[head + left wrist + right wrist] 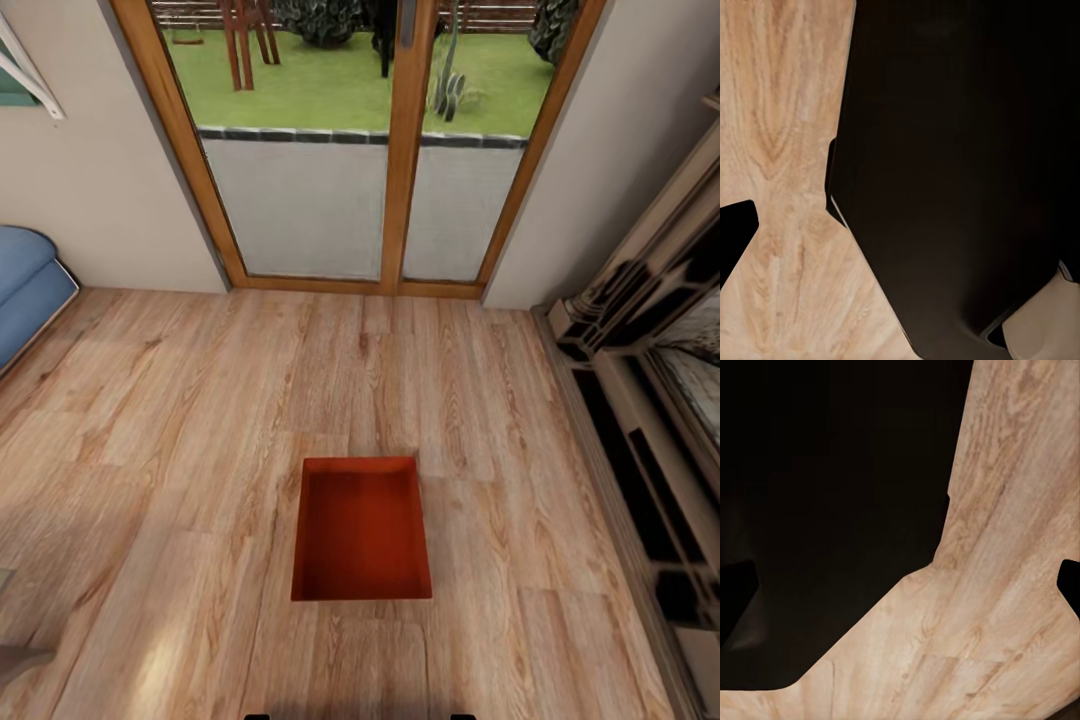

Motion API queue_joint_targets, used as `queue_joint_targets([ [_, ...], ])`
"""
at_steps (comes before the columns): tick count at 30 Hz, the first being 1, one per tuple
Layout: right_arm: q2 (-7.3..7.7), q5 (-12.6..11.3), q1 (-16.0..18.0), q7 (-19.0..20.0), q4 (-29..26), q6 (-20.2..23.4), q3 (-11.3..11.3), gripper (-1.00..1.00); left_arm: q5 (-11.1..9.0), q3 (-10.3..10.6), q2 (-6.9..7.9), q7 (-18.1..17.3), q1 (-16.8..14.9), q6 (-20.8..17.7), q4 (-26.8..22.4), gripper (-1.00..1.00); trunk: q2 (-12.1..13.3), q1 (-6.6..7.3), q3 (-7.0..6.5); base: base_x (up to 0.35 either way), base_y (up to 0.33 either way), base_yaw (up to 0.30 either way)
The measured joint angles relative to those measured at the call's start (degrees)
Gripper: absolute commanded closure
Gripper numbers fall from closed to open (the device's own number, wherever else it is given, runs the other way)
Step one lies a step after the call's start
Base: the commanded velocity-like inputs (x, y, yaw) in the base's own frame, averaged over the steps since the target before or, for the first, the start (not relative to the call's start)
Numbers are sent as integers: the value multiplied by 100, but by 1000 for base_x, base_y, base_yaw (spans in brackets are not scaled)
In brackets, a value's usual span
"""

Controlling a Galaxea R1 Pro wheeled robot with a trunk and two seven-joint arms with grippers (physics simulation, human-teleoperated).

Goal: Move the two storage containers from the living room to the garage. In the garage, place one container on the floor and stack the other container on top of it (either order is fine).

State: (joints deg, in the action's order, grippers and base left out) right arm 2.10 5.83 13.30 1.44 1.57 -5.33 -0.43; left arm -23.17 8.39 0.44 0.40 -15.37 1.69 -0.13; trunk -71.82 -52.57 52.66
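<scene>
A red-orange open-top bin (pixel 362 530) is sitting flat on the light wood plank floor (pixel 180 440), low and near the middle of the head view, long side running away from the robot. Its inside is looking bare, walls standing straight. Nothing is touching it.

Beyond the bin the plank floor is running on to a pair of wood-framed glass doors (pixel 390 150) in the far wall, straight ahead. Through the glass a green lawn (pixel 320 85) and a grey paved strip are showing. Beige wall (pixel 90 190) is flanking the doors on both sides.

At the left edge a blue sofa (pixel 25 285) is poking in, well apart from the bin. Along the right side a dark fireplace with a pale carved surround (pixel 640 400) is running toward the far wall, also well apart from the bin.

Left wrist view is showing plank floor (pixel 772 150) and a big black robot part (pixel 960 172) blocking most of it. Right wrist view is showing the same: plank floor (pixel 1005 607) and a black mass (pixel 832 510). Pincer fingers are not readable in either, so how far open either pincer is, or what it is holding, cannot be told.
</scene>
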Motion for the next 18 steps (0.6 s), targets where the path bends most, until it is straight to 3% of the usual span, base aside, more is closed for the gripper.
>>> queue_joint_targets([
  [10,-1,1,0,0,0,-3,0,-100,0,0,0,3,0,0,1,-100,-401,-220,180,0,0,0],
  [18,16,1,0,0,0,-4,0,-100,0,0,0,3,0,0,-3,-100,-403,-220,180,0,0,0],
])
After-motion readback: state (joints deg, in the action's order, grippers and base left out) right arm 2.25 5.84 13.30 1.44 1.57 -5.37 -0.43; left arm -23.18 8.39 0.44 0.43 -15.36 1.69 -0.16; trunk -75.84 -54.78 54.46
